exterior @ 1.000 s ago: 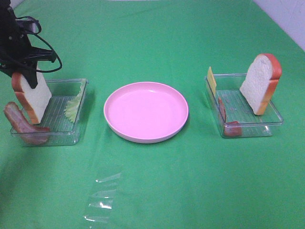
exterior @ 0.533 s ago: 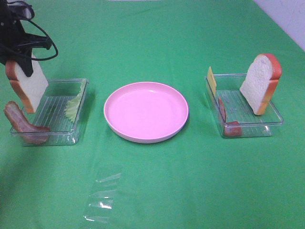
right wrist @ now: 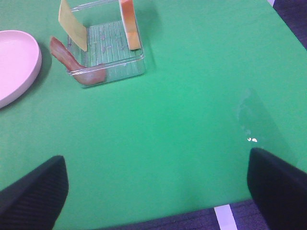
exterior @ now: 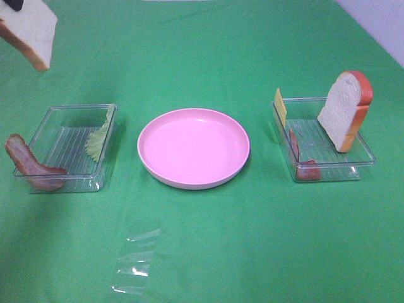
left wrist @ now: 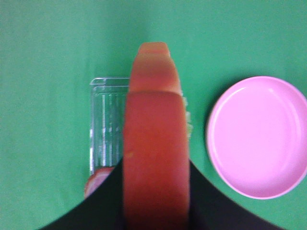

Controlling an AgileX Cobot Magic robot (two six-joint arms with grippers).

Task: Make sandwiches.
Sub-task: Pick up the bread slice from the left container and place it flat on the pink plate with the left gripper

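Observation:
A toy bread slice (exterior: pixel 28 28) with orange-brown crust hangs high above the table at the far left, tilted. My left gripper (exterior: pixel 12 3) is shut on it and shows only as a black tip at the frame edge. In the left wrist view the slice's crust edge (left wrist: pixel 154 143) fills the gap between the black fingers (left wrist: pixel 103 201) of my left gripper (left wrist: pixel 154 196). Below lies the left tray (exterior: pixel 66 142) with a bacon strip (exterior: pixel 28 165) and lettuce (exterior: pixel 98 139). The right tray (exterior: pixel 315 136) holds a second bread slice (exterior: pixel 346 108), cheese (exterior: pixel 279 105) and bacon (exterior: pixel 297 148). My right gripper (right wrist: pixel 156 191) stands open over bare cloth, away from that tray (right wrist: pixel 108 48).
A round pink plate (exterior: pixel 192 184) sits between the two trays on the green cloth. A clear plastic film (exterior: pixel 136 255) lies near the front, left of the middle. The cloth's edge and a dark floor show behind the right gripper.
My left gripper has lifted the bread slice out of the left tray, up and toward the far left corner. The arm has mostly left the high view. The right side is unchanged.

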